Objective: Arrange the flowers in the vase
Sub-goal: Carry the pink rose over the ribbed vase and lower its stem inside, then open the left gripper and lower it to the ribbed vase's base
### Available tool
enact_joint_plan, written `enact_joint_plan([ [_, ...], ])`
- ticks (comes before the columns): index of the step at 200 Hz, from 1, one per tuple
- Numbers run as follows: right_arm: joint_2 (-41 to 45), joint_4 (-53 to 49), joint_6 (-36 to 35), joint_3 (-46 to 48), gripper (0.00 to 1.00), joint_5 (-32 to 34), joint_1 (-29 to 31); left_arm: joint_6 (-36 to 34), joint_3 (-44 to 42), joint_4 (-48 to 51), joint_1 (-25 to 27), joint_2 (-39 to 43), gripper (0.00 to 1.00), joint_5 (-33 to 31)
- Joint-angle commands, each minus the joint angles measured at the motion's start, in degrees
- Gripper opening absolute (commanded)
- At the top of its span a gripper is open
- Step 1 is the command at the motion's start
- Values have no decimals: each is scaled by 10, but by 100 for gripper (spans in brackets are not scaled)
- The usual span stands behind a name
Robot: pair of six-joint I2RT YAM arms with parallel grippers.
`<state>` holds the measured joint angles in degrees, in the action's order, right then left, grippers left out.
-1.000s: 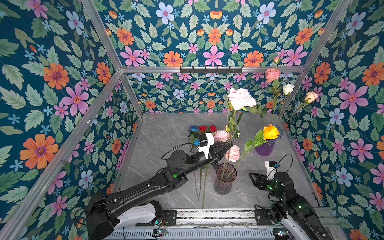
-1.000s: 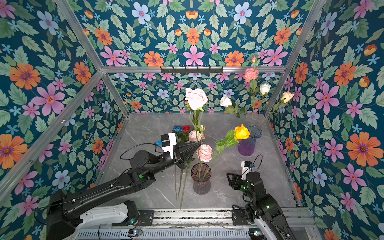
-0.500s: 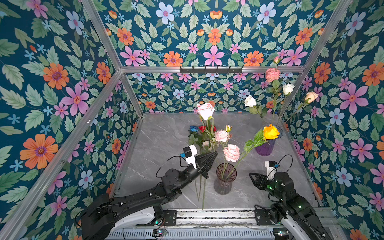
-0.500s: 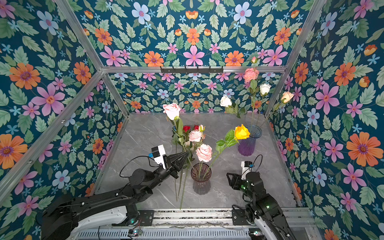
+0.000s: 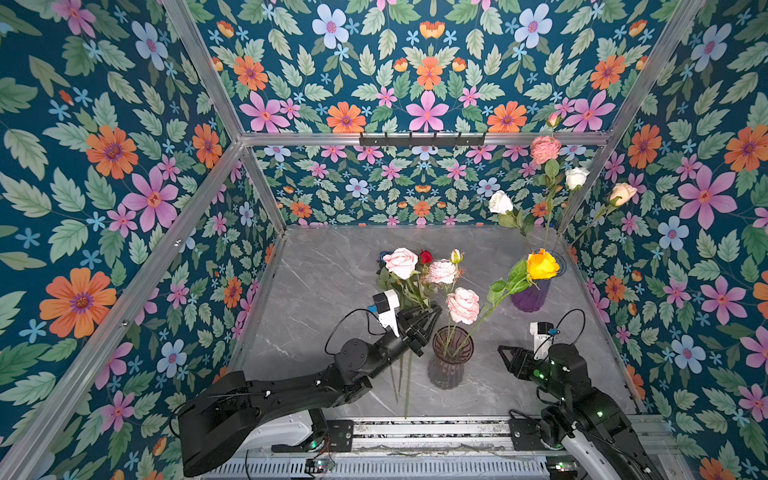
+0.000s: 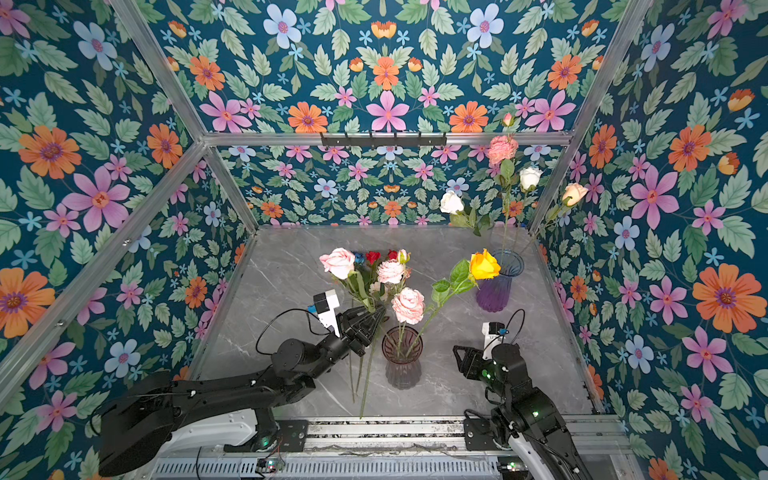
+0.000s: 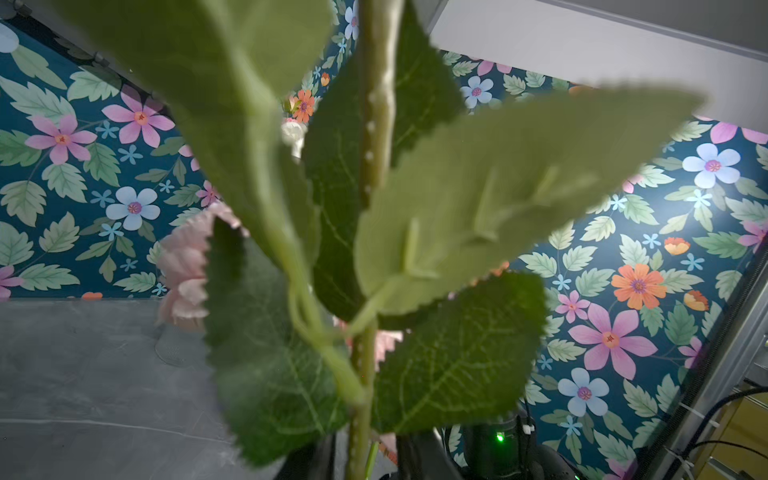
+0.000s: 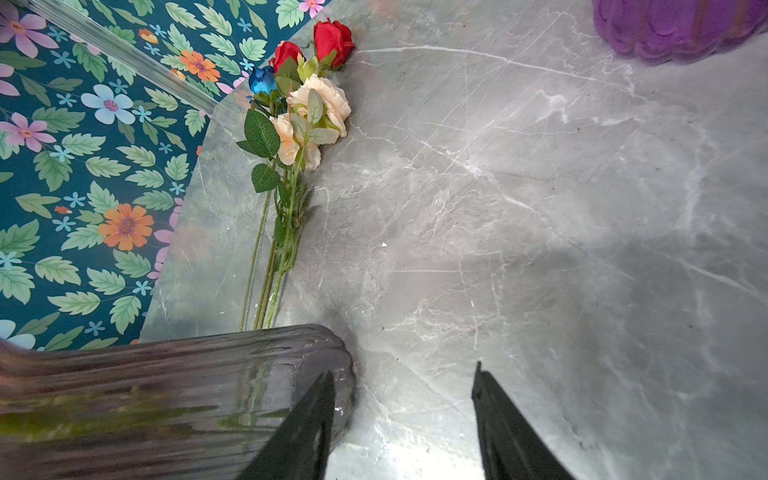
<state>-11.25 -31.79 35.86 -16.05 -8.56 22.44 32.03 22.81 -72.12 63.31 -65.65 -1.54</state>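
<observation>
A smoky ribbed vase (image 5: 452, 353) (image 6: 402, 353) (image 8: 166, 395) stands near the table's front, holding a pink rose (image 5: 462, 305) and a yellow rose (image 5: 541, 264). My left gripper (image 5: 432, 313) (image 6: 380, 313) (image 7: 366, 457) hovers just left of the vase's rim. Its jaws stand slightly apart around the leafy stem (image 7: 363, 374) of another pink rose (image 5: 401, 262), with a gap on each side. Where that stem ends is hidden. My right gripper (image 5: 505, 357) (image 8: 403, 415) is open and empty, low beside the vase's right side. More flowers (image 8: 307, 108), red, blue and cream, lie on the table.
A purple vase (image 5: 530, 295) at the back right holds tall pink, white and peach flowers (image 5: 544, 148) that lean to the corner post. Long stems (image 5: 409, 386) of the lying flowers run toward the front edge, left of the smoky vase. Papered walls close in three sides.
The left gripper came down, shifting only a little to the left. The pink rose's head sank down and left. The left jaws have parted. The right arm stayed still.
</observation>
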Motion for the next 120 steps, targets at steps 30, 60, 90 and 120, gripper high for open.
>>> enact_joint_plan([
  [30,0,8,0,0,55,4,1,-10,31,173,7,58,74,-27],
  [60,0,9,0,0,55,5,0,-43,118,442,23,51,88,-36],
  [90,0,9,0,0,55,4,1,-53,135,539,39,70,91,-73],
  [120,0,9,-1,1,55,4,1,-66,177,664,39,83,92,-98],
])
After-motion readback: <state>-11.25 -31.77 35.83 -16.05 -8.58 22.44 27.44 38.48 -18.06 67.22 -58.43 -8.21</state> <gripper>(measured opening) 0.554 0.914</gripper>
